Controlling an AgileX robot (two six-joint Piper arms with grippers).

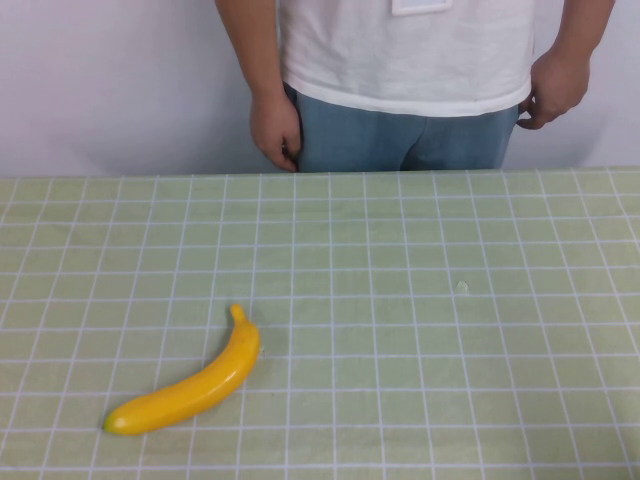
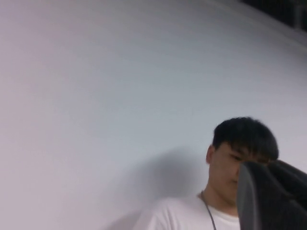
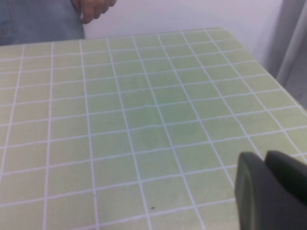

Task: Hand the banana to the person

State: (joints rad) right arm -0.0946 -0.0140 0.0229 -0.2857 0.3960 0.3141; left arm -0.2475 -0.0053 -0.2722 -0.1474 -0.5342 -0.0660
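Your banana point(image 1: 190, 385) lies flat in the lower left of the high view on the green checked tablecloth point(image 1: 420, 340), stem toward the frame's centre. The person point(image 1: 405, 75) stands at the top, beyond the table's far edge, hands down. Left gripper point(image 2: 273, 196) points up toward the person's face; right gripper point(image 3: 271, 191) hangs above bare cloth. Both grippers are shut, holding nothing.

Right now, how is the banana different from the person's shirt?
The banana is bright yellow; the person's shirt is white. The banana lies flat on the green checked table, near its left front; the shirt hangs on the person standing behind the far edge. The banana is curved and glossy; the shirt is soft cloth. Both are plain, without pattern. The left gripper and right gripper show only in their wrist views, touching neither.
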